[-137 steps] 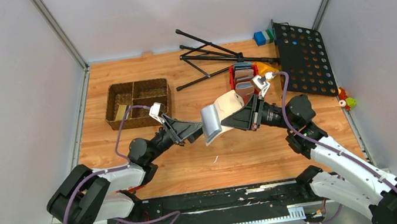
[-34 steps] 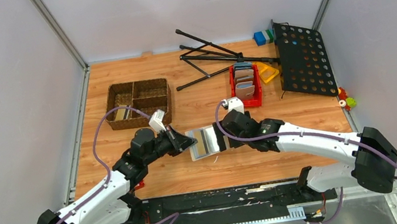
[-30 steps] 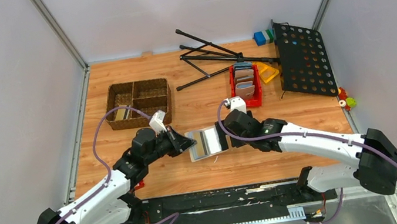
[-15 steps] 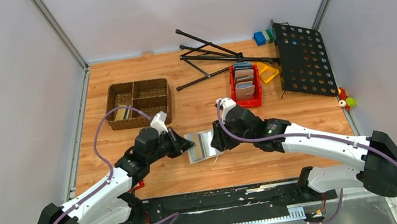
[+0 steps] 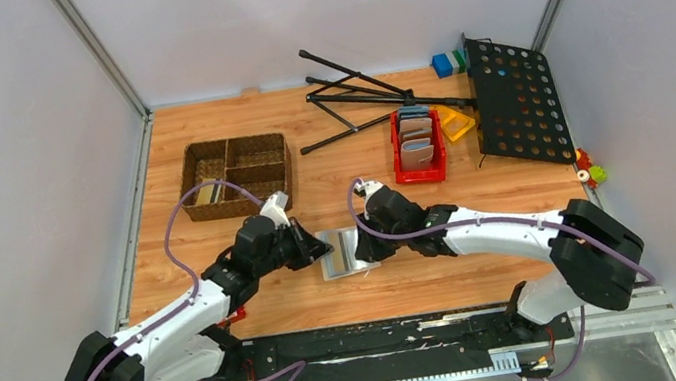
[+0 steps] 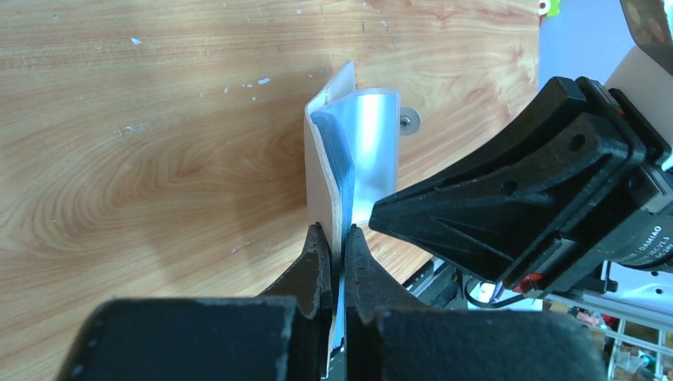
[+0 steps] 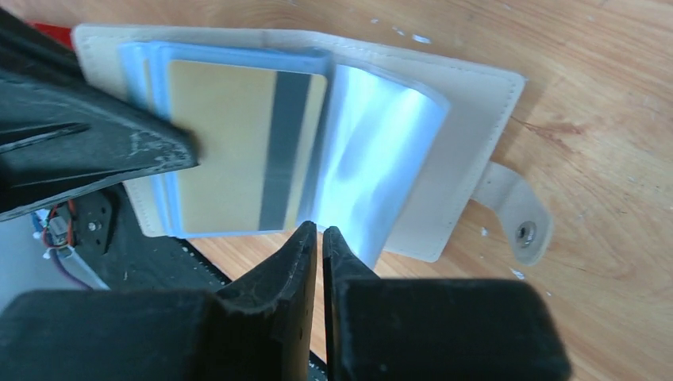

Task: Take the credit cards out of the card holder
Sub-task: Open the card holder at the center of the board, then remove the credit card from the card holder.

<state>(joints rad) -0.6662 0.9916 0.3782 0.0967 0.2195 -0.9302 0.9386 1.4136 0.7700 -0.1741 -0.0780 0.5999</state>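
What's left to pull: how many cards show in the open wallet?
1: a gold card with a dark stripe, at the front of the open wallet. More may hide behind it.

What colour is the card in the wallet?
Tan-gold card with dark grey stripe; right wrist view.

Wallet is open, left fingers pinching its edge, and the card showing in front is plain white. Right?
No. The right wrist view shows the card is gold with a dark stripe, not plain white. The wallet is open, and the left fingers pinch its edge.
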